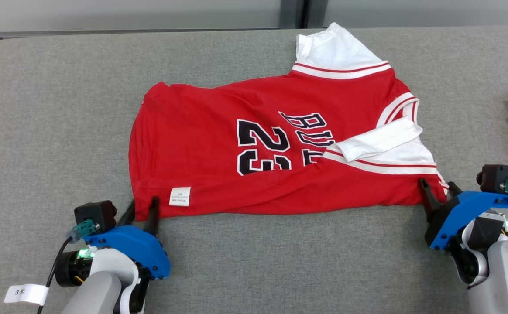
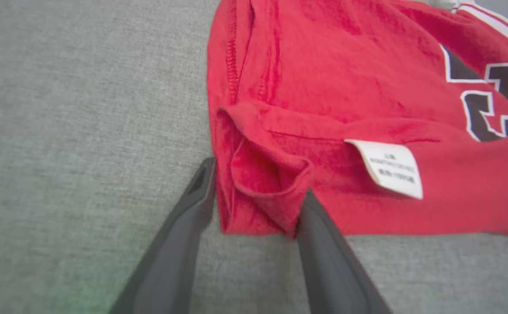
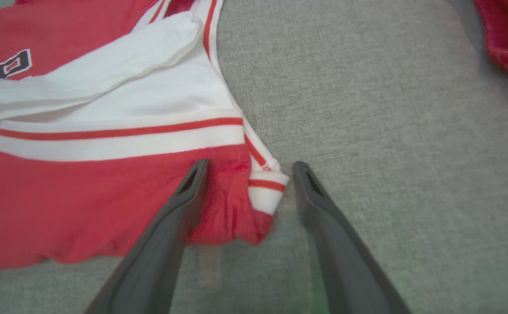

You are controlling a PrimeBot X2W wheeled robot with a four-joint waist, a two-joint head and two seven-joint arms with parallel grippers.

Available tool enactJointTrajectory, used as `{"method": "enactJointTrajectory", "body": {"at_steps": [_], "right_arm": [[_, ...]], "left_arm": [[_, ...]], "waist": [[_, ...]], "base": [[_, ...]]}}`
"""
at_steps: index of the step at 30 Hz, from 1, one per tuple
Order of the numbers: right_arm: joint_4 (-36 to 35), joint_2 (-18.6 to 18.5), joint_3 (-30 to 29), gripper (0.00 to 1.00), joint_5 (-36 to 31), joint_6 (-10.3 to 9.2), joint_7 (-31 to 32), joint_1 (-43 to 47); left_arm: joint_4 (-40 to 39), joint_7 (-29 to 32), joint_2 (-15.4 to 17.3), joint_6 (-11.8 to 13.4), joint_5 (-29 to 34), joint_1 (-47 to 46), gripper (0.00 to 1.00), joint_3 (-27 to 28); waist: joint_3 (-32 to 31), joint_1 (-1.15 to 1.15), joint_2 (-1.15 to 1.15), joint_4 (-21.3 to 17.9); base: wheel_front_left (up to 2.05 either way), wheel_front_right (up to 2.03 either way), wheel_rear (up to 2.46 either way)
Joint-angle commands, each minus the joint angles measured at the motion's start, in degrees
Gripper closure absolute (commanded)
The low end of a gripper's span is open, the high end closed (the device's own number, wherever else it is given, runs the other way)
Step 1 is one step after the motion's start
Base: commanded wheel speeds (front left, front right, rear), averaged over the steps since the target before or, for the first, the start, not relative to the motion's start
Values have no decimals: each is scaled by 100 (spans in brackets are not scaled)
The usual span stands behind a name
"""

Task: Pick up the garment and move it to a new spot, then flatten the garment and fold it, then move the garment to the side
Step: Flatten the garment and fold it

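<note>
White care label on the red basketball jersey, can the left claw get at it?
Probably yes. The white care label lies exposed on top of the red basketball jersey, just beside the left claw, whose open jaws straddle the hem corner; nothing covers it.

The left hand (image 1: 142, 205) sits at the lower left of the head view. The pale left forearm (image 1: 97, 292) rises from the bottom edge, and the hand's two dark fingers (image 1: 152, 213) point up-frame, spread apart. At the lower right, the right hand (image 1: 437, 186) angles up and leftward from the right forearm (image 1: 505, 279), its jaws wide apart.
</note>
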Motion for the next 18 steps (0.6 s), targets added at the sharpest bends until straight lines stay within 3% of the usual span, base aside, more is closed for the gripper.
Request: {"method": "enactJointTrajectory", "body": {"at_steps": [1,2,3,4,5,10,18], "right_arm": [[283,45,135,0,40,5,136,34],[391,62,186,0,35,11,196,45],[473,75,232,7,4,11,256,71],[507,82,252,79,0,11,253,98],[518,86,292,100,17,12,239,123],[168,28,186,100,112,4,66,311],[-1279,4,-25,100,262,2,447,1037]], "left_arm": [[338,356,-147,-63,-90,256,100,-204],[344,372,-162,-79,-96,256,100,-223],[350,374,-162,-81,-92,249,100,-229],[359,371,-159,-96,-97,250,100,-243],[366,360,-164,-115,-108,262,100,-254],[190,162,-80,-117,-146,356,100,-163],[-724,313,364,111,-184,730,100,-12]], "waist": [[6,2,0,27],[2,2,0,36],[-6,2,0,45],[-22,2,0,55],[-44,2,0,62],[-221,2,0,48],[-568,2,0,-29]], "base": [[0,0,0],[0,0,0],[0,0,0],[0,0,0],[0,0,0],[0,0,0],[0,0,0]]}}
